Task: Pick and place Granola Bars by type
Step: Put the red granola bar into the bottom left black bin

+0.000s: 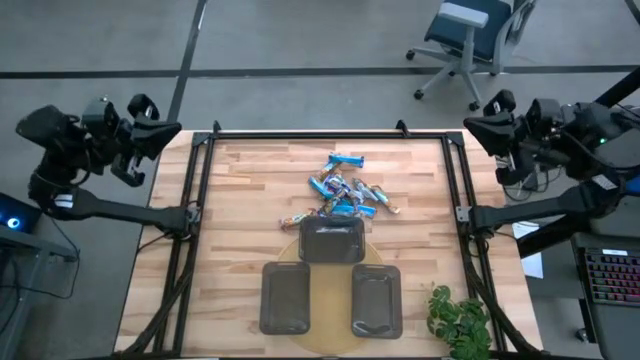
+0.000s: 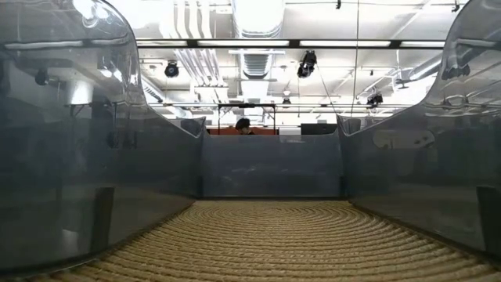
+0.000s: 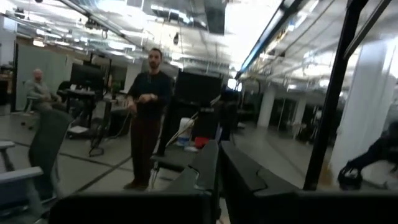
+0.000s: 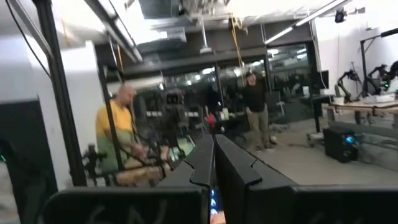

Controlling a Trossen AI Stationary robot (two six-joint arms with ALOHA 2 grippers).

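Grey trays (image 1: 332, 241) empty; Granola Bars (image 1: 348, 190) outside.

Even overhead light, ceiling lamps (image 2: 258, 17) glaring white, wrist views motion-blurred, low view warped at edges

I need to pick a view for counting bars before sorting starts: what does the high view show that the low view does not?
Only the high view shows the Granola Bars piled mid-table, all three dark trays, the plant, the office chair, and both parked arms: left gripper and right gripper, each shut and off the table's sides. Only the low view shows the ceiling lights and a distant person. Both share the woven mat, seen between translucent tray walls in the low view.
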